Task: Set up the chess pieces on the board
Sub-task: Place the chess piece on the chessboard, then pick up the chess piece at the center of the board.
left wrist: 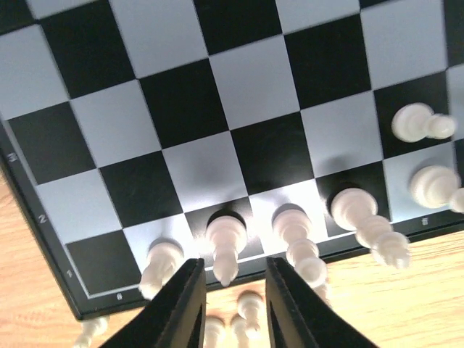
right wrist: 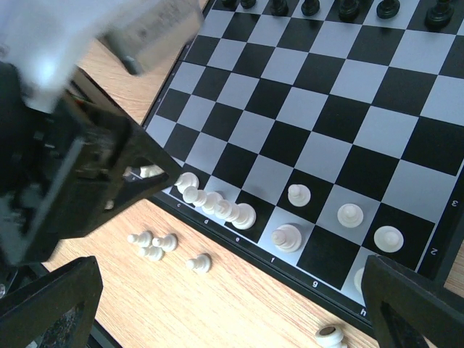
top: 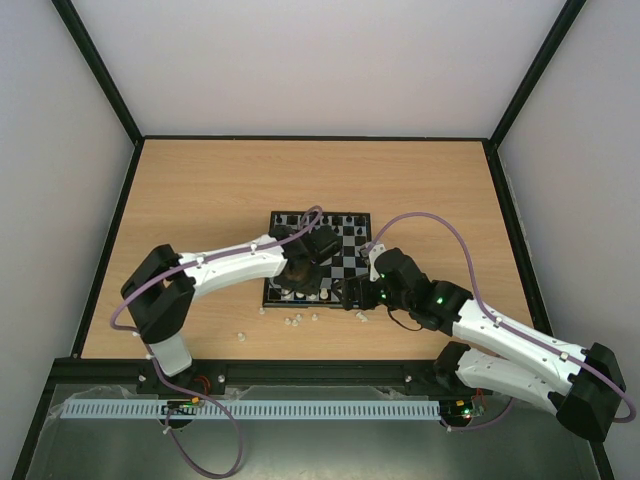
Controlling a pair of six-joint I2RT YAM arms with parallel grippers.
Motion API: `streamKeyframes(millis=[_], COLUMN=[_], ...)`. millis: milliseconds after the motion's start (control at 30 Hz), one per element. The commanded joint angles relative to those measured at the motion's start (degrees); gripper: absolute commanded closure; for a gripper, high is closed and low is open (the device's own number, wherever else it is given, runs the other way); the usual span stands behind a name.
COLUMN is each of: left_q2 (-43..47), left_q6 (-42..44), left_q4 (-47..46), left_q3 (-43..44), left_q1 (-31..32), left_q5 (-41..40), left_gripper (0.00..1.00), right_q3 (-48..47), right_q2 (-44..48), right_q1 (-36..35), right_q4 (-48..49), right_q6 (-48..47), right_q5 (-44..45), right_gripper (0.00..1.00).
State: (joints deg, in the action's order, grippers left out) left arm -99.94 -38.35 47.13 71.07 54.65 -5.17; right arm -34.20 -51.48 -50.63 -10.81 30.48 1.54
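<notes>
1. Top external view: the board [top: 350, 245] lies mid-surface [top: 200, 200], and both arms reach over its near edge. The left gripper [top: 298, 276] is over the near-left squares and the right gripper [top: 352, 292] is at the near edge beside it. A few loose white pieces [top: 297, 320] lie on the wood just in front of the board.
2. Left wrist view: the left gripper [left wrist: 233, 272] is slightly parted and released. A white chess piece [left wrist: 226, 243] stands on a first-row square with its top in the gap, touching neither finger as far as can be seen. More white pieces [left wrist: 359, 217] stand along that row, and others lie on the wood below the edge [left wrist: 250, 308].
3. Right wrist view: the right gripper [right wrist: 232, 268] is spread wide and holds nothing. Black pieces [right wrist: 348, 9] line the far row. White pawns [right wrist: 350, 214] stand near the close edge (some tilt in the picture), and spare white ones [right wrist: 152, 243] rest on the surface.
</notes>
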Motion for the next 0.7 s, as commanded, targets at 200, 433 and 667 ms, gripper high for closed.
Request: streamKeyframes(millis=[200,433,667], left_q2=[13.5,22.2,25.3], left_q6=[-4.8,-8.0,-10.3], left_q4=[7.9,5.2,3.1], left_q3=[-2.3,-14.6,-22.4], left_q1=[-1.9,-6.6,-8.4], left_q5=[-5.7,-4.7,-3.2], left_gripper=[0.58,0.5,0.47], right_q3=[0.5,0.4,0.5], right_q2=[-0.4,-1.0,-1.2], right_q1=[-0.2,-0.2,-0.2], right_q4=[0.0,0.2,0.3], right_q6=[0.0,-0.1,-0.2], right_q5=[0.0,-0.1,-0.3], right_gripper=[0.02,0.01,0.02])
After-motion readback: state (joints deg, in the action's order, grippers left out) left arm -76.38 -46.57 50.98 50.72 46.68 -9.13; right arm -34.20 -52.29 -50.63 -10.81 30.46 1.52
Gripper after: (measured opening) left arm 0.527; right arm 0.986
